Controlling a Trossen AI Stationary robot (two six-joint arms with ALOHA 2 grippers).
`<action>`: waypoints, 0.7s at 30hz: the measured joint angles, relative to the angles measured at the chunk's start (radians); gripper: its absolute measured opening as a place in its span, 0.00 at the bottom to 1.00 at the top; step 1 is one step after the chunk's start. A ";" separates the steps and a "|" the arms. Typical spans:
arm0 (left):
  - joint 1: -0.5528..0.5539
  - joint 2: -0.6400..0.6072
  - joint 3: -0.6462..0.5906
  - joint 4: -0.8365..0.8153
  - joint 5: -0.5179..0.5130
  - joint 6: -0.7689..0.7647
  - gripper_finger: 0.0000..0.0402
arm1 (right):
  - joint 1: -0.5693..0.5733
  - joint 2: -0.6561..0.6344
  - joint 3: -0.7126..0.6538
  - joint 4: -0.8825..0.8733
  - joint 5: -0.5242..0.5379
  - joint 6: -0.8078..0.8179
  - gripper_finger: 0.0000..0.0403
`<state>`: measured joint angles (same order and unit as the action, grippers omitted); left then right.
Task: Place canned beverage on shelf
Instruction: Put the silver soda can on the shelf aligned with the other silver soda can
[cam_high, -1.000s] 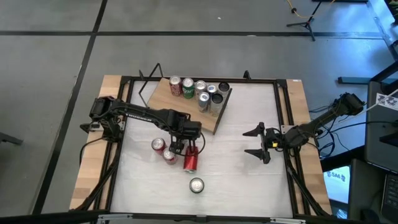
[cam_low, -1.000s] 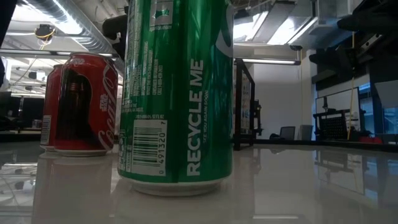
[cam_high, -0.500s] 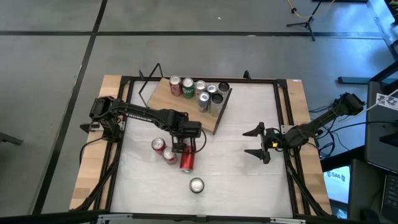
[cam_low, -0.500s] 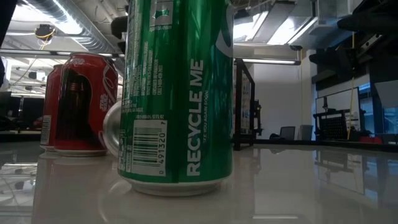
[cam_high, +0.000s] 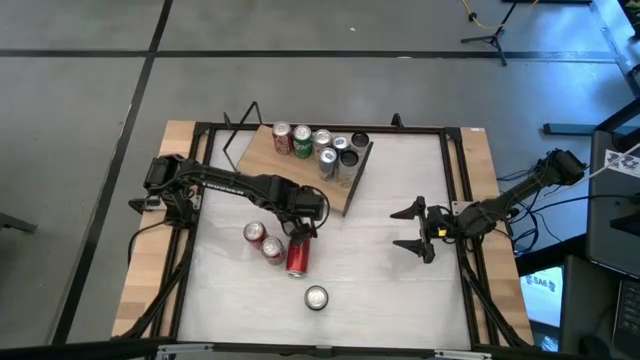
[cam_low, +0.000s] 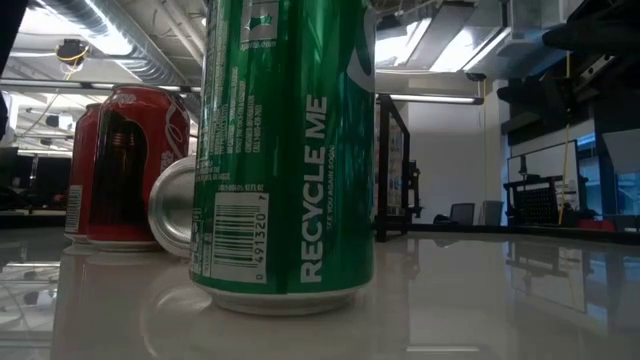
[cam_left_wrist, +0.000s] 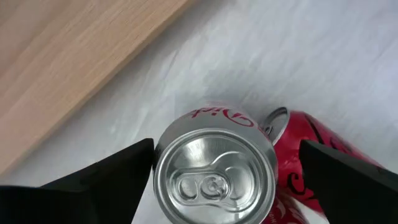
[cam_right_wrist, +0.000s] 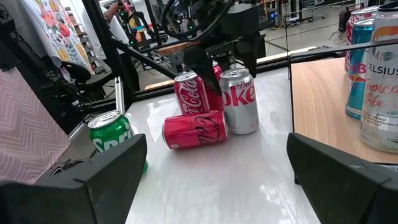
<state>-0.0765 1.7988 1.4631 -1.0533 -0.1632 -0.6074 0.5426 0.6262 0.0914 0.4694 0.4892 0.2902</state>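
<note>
My left gripper (cam_high: 300, 231) hangs open over a cluster of cans left of the table's middle. In the left wrist view its fingers (cam_left_wrist: 106, 180) stand on either side of an upright silver Diet Coke can (cam_left_wrist: 214, 177); I see no touch. A red can (cam_high: 297, 257) lies on its side beside it, and a red Coca-Cola can (cam_right_wrist: 191, 93) stands upright. A green can (cam_high: 316, 297) stands nearer the front edge. The shelf (cam_high: 290, 172), a wooden board at the far side, carries several cans (cam_high: 325, 148). My right gripper (cam_high: 412, 228) waits open at the right.
The green can (cam_low: 285, 150) fills the low view, with the red can (cam_low: 125, 165) and the lying can's silver end (cam_low: 172, 215) behind it. A black frame (cam_high: 455, 180) runs round the tabletop. The white surface between the two arms is bare.
My left gripper has rolled about its own axis while staying in place above the cans. The lying red can has shifted a little toward the table's left, closer to the upright cans; in the low view its silver end has come into sight beside the green can.
</note>
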 joint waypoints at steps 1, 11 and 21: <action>0.000 0.000 0.000 0.000 0.000 -0.005 0.96 | 0.000 0.000 0.000 0.000 0.000 0.000 0.95; -0.008 0.000 0.000 0.000 -0.007 -0.012 0.96 | 0.000 0.000 0.000 -0.001 0.000 0.000 0.95; -0.019 0.022 0.000 -0.020 -0.051 -0.197 0.96 | 0.000 0.000 0.000 -0.002 0.000 0.000 0.95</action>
<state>-0.0952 1.8211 1.4635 -1.0729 -0.2138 -0.8045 0.5428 0.6260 0.0914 0.4679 0.4889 0.2901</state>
